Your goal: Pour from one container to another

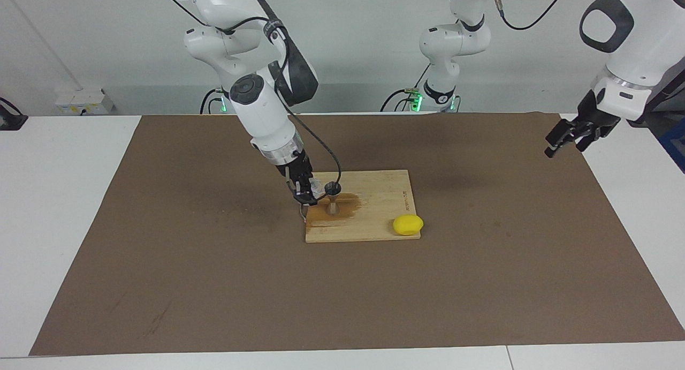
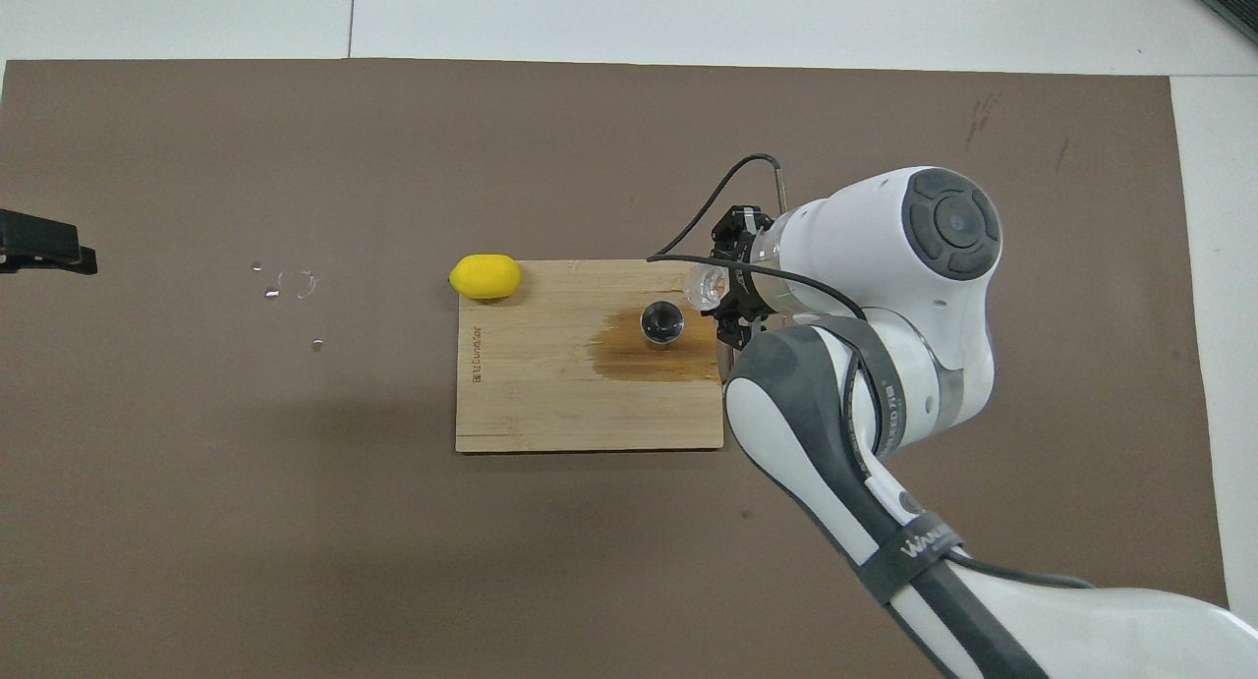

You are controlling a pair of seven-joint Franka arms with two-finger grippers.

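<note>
The steel jigger [image 1: 333, 198] [image 2: 661, 322] stands upright on a wet dark patch of the wooden board [image 1: 374, 220] [image 2: 550, 404], near the board's edge toward the right arm's end. My right gripper [image 1: 309, 194] [image 2: 725, 304] is shut on the small clear cup [image 1: 318, 188] [image 2: 703, 286]. It holds the cup tilted, just beside the jigger's top rim. My left gripper [image 1: 566, 140] [image 2: 39, 252] hangs open and empty, high over the mat's edge at the left arm's end.
A yellow lemon [image 1: 408, 224] [image 2: 485, 276] rests at the board's corner toward the left arm's end. A few water drops [image 2: 295, 284] lie on the brown mat between the lemon and the left gripper. A metal handle [image 1: 303, 212] sticks out of the board's edge under the right gripper.
</note>
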